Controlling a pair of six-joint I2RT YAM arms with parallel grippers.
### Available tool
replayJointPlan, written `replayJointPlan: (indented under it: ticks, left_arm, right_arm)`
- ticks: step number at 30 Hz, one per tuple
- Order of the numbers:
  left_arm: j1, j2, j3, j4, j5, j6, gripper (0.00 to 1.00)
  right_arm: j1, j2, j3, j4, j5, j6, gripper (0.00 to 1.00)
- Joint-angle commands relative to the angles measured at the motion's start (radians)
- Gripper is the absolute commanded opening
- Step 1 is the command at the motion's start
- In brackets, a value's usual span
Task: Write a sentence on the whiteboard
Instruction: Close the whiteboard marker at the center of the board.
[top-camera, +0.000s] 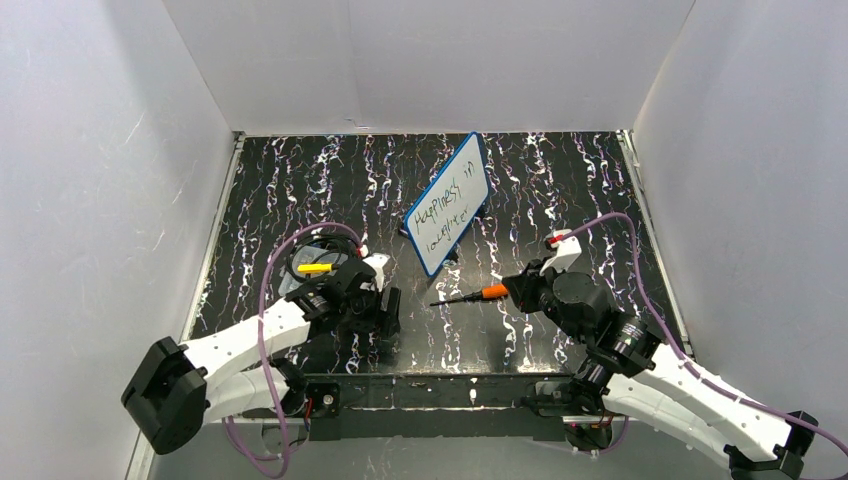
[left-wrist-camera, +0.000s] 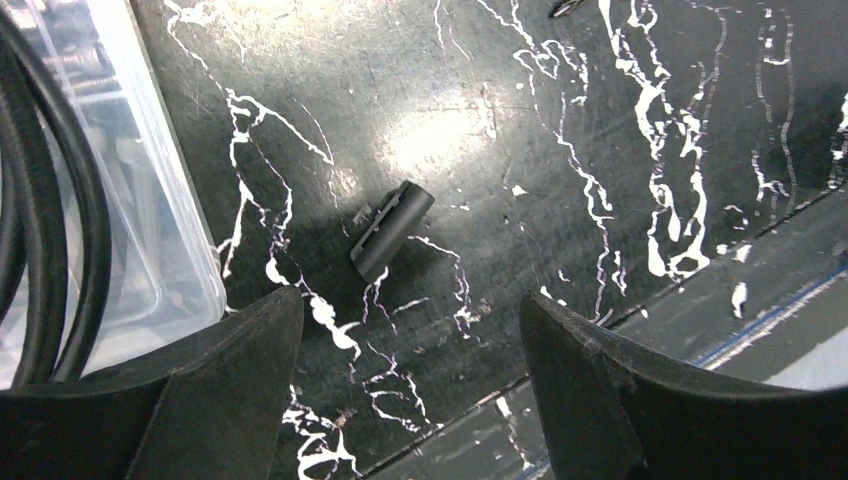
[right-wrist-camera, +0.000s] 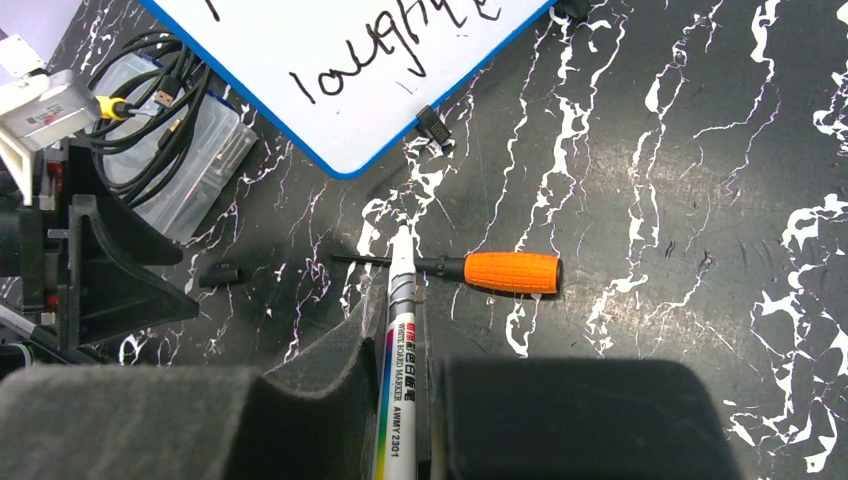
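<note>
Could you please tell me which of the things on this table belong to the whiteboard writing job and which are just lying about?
For the job: whiteboard; sentence on it; marker held in the right claw; small black cap, probably the marker's, below the open left claw.
Just lying about: orange-handled screwdriver; clear tray of black cables.

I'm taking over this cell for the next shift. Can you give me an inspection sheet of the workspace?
Surface: black marbled table, white veins.
Job's things: whiteboard, blue-rimmed, mid-table, bearing the sentence in two lines; marker in the right gripper.
Clutter: orange-handled screwdriver and black cap lying loose; clear tray at left.
Grippers: left gripper open above the cap; right gripper shut on the marker.
Cables: black cable coiled in the tray; purple cable along each arm.
Surroundings: white walls on three sides.
</note>
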Motion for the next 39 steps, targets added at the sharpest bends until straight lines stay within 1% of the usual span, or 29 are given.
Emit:
replayJointPlan:
  ticks: [1,5,11,15,21,24,28,34,36,39]
  left_arm:
    - [-0.01,0.049,0.017,0.055,-0.003,0.052,0.77]
    - [-0.011,0.093,0.018,0.113,0.036,0.052,0.81]
    - [-0.042,0.164,0.013,0.145,0.094,0.044,0.81]
    - [-0.082,0.178,0.006,0.137,0.121,0.013,0.81]
    - [-0.142,0.146,0.007,0.089,0.119,-0.028,0.8]
    - [-0.149,0.145,0.022,0.038,0.084,-0.042,0.76]
    - [-0.153,0.143,0.039,-0.018,-0.038,-0.06,0.62]
    - [-0.162,0.172,0.075,-0.027,-0.062,-0.106,0.52]
    - [-0.167,0.193,0.086,-0.028,-0.103,-0.117,0.48]
    - [-0.177,0.231,0.107,-0.03,-0.12,-0.117,0.45]
  right_arm:
    - [0.004,-0.006,-0.009,0.034,0.002,0.005,0.01]
    - [0.004,0.009,-0.002,0.029,0.006,0.005,0.01]
    - [0.004,0.023,0.004,0.022,0.023,0.019,0.01]
    - [0.004,0.031,0.006,0.028,0.025,0.022,0.01]
    - [0.004,0.053,0.009,0.033,0.027,0.022,0.01]
    - [0.004,0.065,0.01,0.038,0.018,0.024,0.01]
    - [0.004,0.072,0.013,0.04,0.01,0.024,0.01]
    - [0.004,0.063,0.011,0.038,0.016,0.024,0.01]
    - [0.004,0.057,0.006,0.043,0.018,0.026,0.01]
    - [0.004,0.052,0.004,0.046,0.017,0.025,0.01]
